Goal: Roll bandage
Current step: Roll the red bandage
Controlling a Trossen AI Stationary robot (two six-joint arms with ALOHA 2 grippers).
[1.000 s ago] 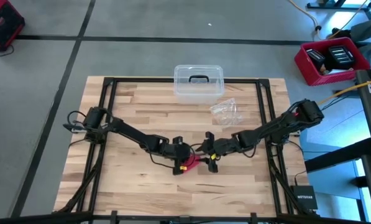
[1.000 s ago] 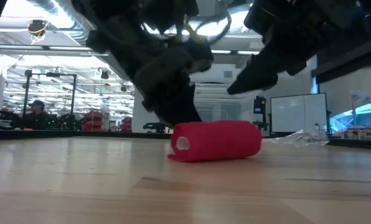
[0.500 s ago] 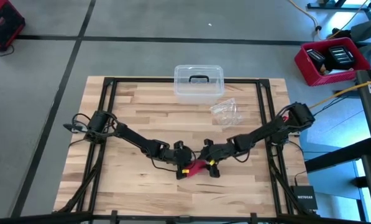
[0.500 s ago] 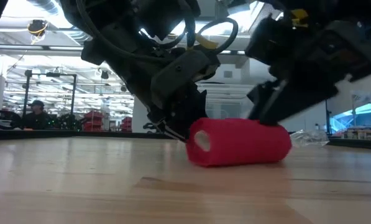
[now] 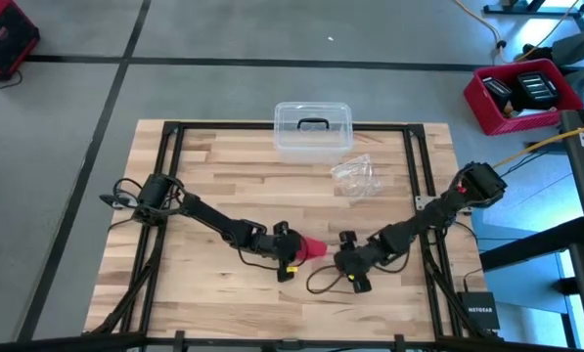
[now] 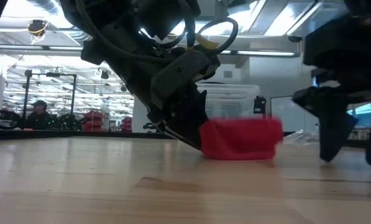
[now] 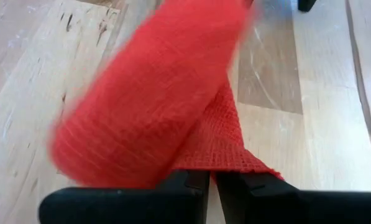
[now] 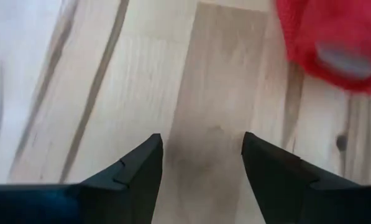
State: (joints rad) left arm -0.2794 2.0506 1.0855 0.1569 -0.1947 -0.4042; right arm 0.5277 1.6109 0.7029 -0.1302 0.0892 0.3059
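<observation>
From my seat, the left gripper (image 7: 211, 186) is pinched closed on the loose tail of the bandage (image 7: 154, 93), and the roll itself sits right in front of its fingertips on the surface (image 5: 223, 176), touching them. In the low view the roll (image 6: 241, 138) rests against that gripper, its far end smeared and hard to read. The right gripper (image 8: 201, 158) stands open and holds nothing; the roll lies ahead of it and off to 1 side, apart from its fingers, with bare wood between them.

My worry is the tail. I judge that if the left gripper pulls or lifts while only that thin flap is pinched, the roll could unwind instead of tightening, since nothing else steadies it. With the right gripper off the roll, a nudge could also send it rolling away across the surface. And if the right gripper comes back in at an angle, it may push the roll sideways so the layers telescope.

Farther from both grippers, the crinkled wrapper (image 5: 355, 176) and the clear box (image 5: 313, 129) sit well apart and look out of harm's way.

What I cannot make out: how much tail is left unrolled, as the roll covers it in the left wrist view. From above (image 5: 312, 248) a clear wedge of red shows past the left gripper (image 5: 290, 256). The right gripper (image 5: 353, 266) there is a dark mass.
</observation>
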